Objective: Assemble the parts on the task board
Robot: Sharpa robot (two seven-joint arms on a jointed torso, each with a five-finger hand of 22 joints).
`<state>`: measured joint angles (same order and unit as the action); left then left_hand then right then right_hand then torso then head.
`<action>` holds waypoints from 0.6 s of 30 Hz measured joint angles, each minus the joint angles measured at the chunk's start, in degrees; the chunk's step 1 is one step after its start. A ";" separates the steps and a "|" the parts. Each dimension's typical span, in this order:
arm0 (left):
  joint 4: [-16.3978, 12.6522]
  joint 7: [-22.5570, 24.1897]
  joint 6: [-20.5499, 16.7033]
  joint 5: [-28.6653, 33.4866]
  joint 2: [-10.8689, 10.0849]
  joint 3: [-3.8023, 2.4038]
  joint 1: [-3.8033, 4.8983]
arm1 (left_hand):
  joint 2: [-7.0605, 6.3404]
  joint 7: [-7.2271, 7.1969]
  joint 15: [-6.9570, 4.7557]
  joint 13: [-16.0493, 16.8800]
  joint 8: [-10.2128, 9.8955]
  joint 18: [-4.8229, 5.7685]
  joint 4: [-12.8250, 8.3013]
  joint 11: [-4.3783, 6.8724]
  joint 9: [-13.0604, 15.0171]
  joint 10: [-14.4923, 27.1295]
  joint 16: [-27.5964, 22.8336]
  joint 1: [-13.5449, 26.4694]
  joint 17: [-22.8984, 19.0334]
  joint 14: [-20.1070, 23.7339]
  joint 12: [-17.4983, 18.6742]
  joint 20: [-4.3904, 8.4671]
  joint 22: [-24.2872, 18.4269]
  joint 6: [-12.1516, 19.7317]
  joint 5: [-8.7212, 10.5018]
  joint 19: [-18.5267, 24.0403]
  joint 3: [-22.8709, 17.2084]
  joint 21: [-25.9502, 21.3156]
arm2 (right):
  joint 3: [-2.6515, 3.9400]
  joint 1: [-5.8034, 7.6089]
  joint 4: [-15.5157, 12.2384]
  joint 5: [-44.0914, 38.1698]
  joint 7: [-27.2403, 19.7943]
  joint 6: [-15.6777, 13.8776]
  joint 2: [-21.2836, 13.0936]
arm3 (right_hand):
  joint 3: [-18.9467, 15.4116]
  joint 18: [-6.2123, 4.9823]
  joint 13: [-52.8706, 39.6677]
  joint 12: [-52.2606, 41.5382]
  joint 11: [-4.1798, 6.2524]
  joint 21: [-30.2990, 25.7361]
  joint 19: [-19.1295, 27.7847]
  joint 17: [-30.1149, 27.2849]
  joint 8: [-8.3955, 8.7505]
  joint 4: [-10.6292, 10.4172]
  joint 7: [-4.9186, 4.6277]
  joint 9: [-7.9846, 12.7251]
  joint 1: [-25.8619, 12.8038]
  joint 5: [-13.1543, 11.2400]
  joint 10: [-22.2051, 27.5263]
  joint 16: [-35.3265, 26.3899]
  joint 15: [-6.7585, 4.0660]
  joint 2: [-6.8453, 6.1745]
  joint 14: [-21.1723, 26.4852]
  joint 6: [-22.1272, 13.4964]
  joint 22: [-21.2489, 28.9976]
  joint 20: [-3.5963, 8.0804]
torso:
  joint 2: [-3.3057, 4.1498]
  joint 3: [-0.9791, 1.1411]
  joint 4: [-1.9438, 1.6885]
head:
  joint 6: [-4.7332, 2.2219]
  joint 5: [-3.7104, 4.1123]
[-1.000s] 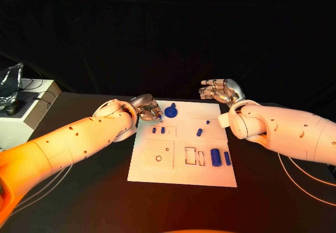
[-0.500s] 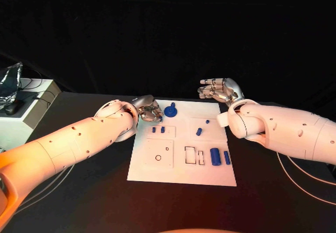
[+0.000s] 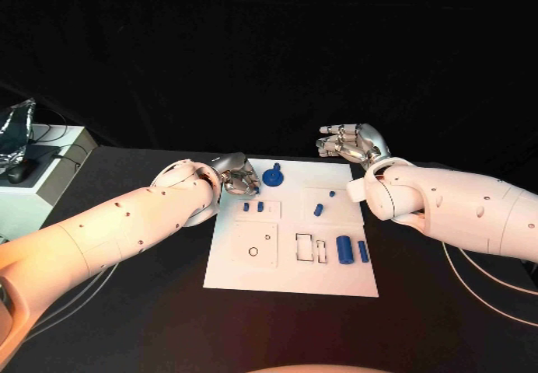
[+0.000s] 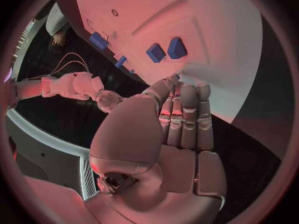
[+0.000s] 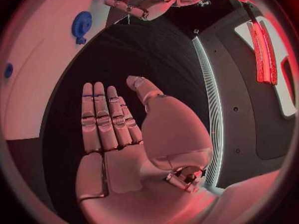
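Fingers of the left silver hand hold a small blue part above the white task board (image 3: 294, 281), those of the right hold nothing; most small blue parts (image 3: 345, 252) lie loose at centre frame, assembly apparently barely begun.

No legible text or labels anywhere

**Board layout, head view**

Task board (image 3: 241, 273) sitting centre frame on the table (image 3: 134, 318). Gear-shaped part (image 3: 274, 179) near the board's top edge, just right of the left hand (image 3: 239, 179). Two small parts (image 3: 253, 207) below that. Two bigger parts (image 3: 353, 252) side by side lower right. Right hand (image 3: 350, 143) off past the board's upper right corner.
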<state>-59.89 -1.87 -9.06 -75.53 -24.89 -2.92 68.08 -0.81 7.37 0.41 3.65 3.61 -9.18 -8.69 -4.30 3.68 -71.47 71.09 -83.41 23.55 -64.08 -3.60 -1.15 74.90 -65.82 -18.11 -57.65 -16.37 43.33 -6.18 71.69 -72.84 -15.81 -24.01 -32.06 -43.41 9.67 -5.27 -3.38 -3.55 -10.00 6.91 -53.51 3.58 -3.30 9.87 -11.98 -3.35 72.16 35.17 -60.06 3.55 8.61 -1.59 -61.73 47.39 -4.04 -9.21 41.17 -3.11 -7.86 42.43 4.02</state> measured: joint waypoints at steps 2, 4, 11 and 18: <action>0.03 0.00 0.06 0.00 0.06 0.05 0.00 | 0.00 0.00 0.00 0.00 0.00 0.00 0.00 0.00 -0.01 0.00 0.00 0.00 0.09 0.00 0.00 0.00 0.00 0.00 0.00 0.00 0.00 0.00 | 0.00 0.00 -0.01 0.00 0.00 0.00 0.00 | 0.00 0.00 0.00 0.00 0.00 0.00 0.00 0.00 0.00 0.00 0.00 0.00 0.00 0.00 0.00 0.00 0.00 0.00 0.00 0.00 0.00 0.00 | 0.00 0.00 0.02 | 0.02 0.00; 0.04 0.00 0.12 -0.01 0.13 0.15 0.00 | 0.00 0.00 0.00 0.00 0.00 0.01 0.00 0.00 -0.01 0.00 0.00 0.00 0.09 0.00 0.00 0.00 0.00 0.00 0.00 0.00 0.00 0.00 | 0.00 0.00 -0.01 0.00 0.00 0.00 0.00 | 0.00 0.00 0.00 0.00 0.00 0.00 0.00 0.00 0.00 0.00 0.00 0.00 0.00 0.00 0.00 0.00 0.00 0.00 0.00 0.00 0.00 0.00 | 0.00 0.00 0.04 | 0.04 0.00; 0.04 0.00 0.27 -0.01 0.20 0.33 0.02 | 0.00 0.00 0.00 0.00 0.00 0.01 0.00 0.00 0.07 0.00 0.00 0.00 0.09 0.00 0.00 0.00 0.00 0.00 0.00 0.00 0.00 0.00 | 0.00 0.00 -0.03 0.00 0.00 0.00 0.00 | 0.00 0.00 0.00 0.00 0.00 0.00 0.00 0.00 0.00 0.00 0.00 0.00 0.00 0.00 0.00 0.00 0.00 0.00 0.00 0.00 0.00 0.00 | 0.01 -0.01 0.01 | 0.16 0.05; -0.04 0.02 0.27 0.00 0.16 0.44 0.06 | 0.00 0.00 0.00 -0.01 0.00 0.36 0.00 0.00 0.08 0.00 0.00 0.00 0.14 0.00 0.00 0.00 0.00 0.00 -0.01 0.00 0.00 0.00 | 0.00 0.00 -0.04 0.00 0.00 0.00 -0.02 | 0.00 0.00 0.00 0.00 0.00 0.00 0.00 0.00 0.00 0.00 0.00 0.00 0.00 0.00 0.00 0.00 0.00 0.00 0.00 0.00 0.00 0.00 | 0.00 -0.02 -0.01 | 0.29 0.08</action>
<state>-59.94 -1.85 -8.79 -75.53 -24.73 -2.48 68.13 -0.80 7.37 0.41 3.63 3.61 -8.82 -8.69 -4.29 3.76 -71.47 71.10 -83.42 23.69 -64.08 -3.60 -1.15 74.90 -65.82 -18.12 -57.64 -16.37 43.33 -6.18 71.69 -72.89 -15.81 -24.01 -32.06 -43.44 9.67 -5.28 -3.38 -3.55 -10.00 6.91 -53.51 3.57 -3.30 9.87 -11.99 -3.35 72.16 35.17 -60.06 3.55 8.61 -1.59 -61.73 47.39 -4.04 -9.21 41.17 -3.13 -7.87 42.72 4.09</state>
